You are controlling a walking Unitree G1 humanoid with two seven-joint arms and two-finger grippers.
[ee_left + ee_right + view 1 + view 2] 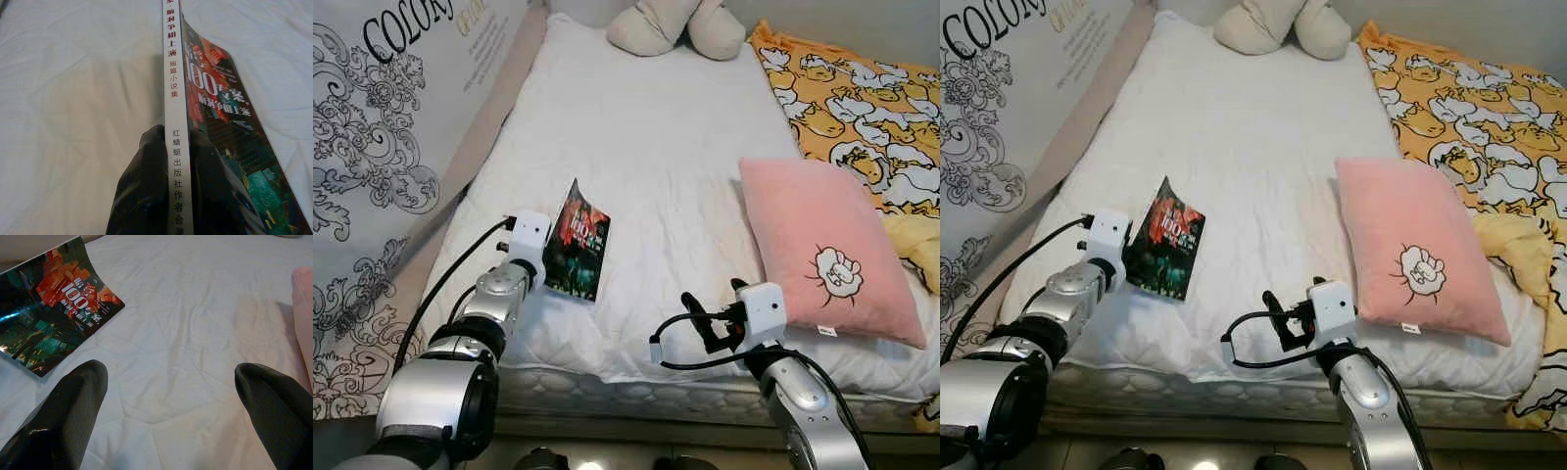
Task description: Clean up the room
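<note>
Left wrist view, left tool [177, 147] clamping book [215, 127] spine, bed [656, 147]

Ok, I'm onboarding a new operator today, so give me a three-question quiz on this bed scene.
1. True or false: the left gripper is shut on the paperback book at its spine.
2. Which is nearest the pink pillow? A) the paperback book B) the right gripper C) the beige plush toy
3. Fill in: the right gripper's fingers are ____ above the white mattress.

Key: 1 true; 2 B; 3 open.
</note>
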